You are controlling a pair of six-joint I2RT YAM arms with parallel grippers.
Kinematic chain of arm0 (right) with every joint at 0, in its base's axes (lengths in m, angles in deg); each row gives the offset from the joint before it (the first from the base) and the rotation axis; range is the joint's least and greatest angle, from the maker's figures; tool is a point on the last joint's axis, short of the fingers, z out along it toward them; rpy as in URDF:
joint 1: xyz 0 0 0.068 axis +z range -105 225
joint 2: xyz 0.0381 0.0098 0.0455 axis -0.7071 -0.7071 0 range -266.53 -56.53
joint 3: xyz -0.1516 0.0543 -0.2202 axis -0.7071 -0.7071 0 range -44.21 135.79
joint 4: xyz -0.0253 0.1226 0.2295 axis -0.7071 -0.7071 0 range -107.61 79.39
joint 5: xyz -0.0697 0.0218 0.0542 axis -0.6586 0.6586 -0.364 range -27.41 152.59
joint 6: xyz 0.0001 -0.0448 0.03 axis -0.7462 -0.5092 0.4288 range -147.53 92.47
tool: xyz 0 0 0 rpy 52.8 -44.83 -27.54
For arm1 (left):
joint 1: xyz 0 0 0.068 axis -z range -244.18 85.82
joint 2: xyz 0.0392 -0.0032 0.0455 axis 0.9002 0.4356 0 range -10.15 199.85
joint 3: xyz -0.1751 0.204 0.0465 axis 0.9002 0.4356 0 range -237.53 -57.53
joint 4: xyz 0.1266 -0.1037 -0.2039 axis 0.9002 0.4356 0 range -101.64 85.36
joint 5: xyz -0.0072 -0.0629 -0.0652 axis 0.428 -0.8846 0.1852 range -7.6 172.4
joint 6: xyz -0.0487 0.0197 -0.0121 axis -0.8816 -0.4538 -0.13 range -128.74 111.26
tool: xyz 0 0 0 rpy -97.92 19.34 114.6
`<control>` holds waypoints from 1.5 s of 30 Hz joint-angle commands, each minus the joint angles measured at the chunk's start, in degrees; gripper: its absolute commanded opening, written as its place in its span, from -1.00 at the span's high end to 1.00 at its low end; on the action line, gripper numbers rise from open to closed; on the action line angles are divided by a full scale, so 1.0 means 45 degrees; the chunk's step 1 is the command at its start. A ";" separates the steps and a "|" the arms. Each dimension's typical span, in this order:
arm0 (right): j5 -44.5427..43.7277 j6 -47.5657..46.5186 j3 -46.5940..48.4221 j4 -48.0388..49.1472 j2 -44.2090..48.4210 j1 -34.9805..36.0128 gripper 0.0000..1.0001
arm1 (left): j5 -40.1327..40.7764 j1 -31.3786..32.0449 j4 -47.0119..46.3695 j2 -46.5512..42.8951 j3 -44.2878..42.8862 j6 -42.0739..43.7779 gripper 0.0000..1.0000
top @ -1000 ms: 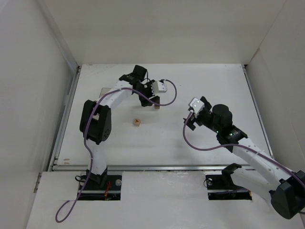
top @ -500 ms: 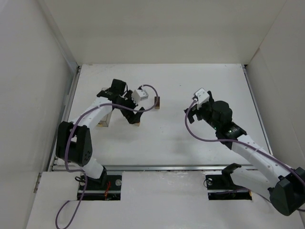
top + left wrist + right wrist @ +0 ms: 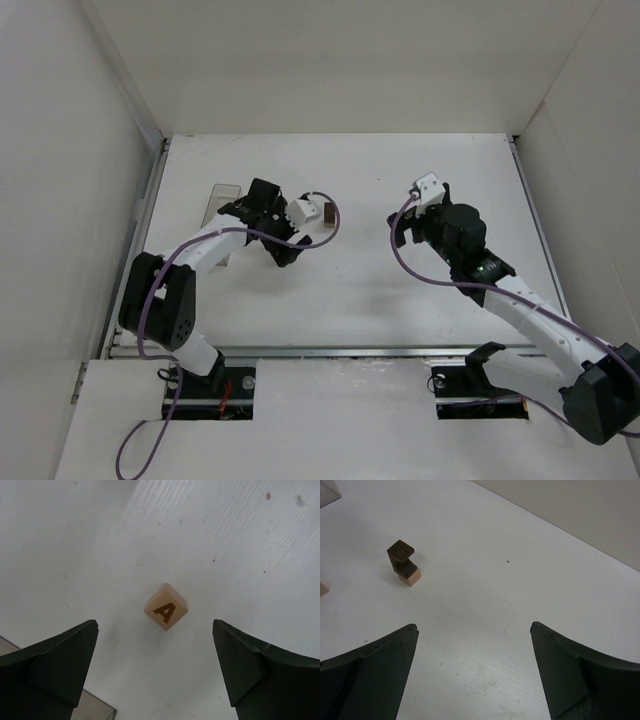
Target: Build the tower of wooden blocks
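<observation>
Left gripper [image 3: 282, 250] is spread wide and empty, low in the middle-left of the top view. It hovers over the loose tan A block [image 3: 166, 607]. In the left wrist view the block lies centre frame on the table [image 3: 240, 540], between the two fingers and touching neither. Right gripper [image 3: 475, 630] is also wide open and empty, mid-right in the top view, facing the tower.

Tower [image 3: 403, 564] is further up, at the upper left of the right wrist view. It has a tan cube at the base and one dark brown C-shaped block above, standing on its end. In the top view it stands just beside the left arm's white wrist camera [image 3: 305, 212]. Clear box [image 3: 222, 190] is at the far left.

Risks:
- The A block sits corner-on to the jaws, so closing may spin it or squirt it out.
- The C-shaped top block stands on its end, so the next cube could slide off or topple the stack.
- The left wrist is close to the tower, so a swing could clip it.

Versus a second ago:
- The left gripper was up at the tower, part closed. It has now backed down-frame over the loose block and hides it from above.
- The right arm has edged slightly up-frame with its jaws unchanged.
</observation>
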 commanded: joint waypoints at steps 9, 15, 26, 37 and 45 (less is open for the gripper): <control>0.0614 0.0037 0.0230 0.0309 0.0592 -0.0076 -1.00 | -0.1041 0.0014 0.2551 0.1302 -0.1599 1.0792 -0.74; 0.0497 0.0037 -0.0061 0.0015 0.1060 -0.0076 -1.00 | -0.1041 0.0269 0.3863 0.2515 -0.2657 1.1651 -0.49; 0.0262 -0.0080 -0.0394 0.0015 0.1413 -0.0076 -1.00 | -0.1295 0.0386 0.4783 0.2262 -0.1661 1.2357 -0.38; 0.0380 -0.0197 -0.0394 0.0015 0.1178 -0.0076 -1.00 | -0.2506 0.0074 0.7476 0.2398 -0.3399 1.2394 -0.43; 0.0497 -0.0197 -0.0277 0.0015 0.1062 -0.0076 -1.00 | -0.2252 0.0074 0.7013 0.2144 -0.2543 1.1738 -0.46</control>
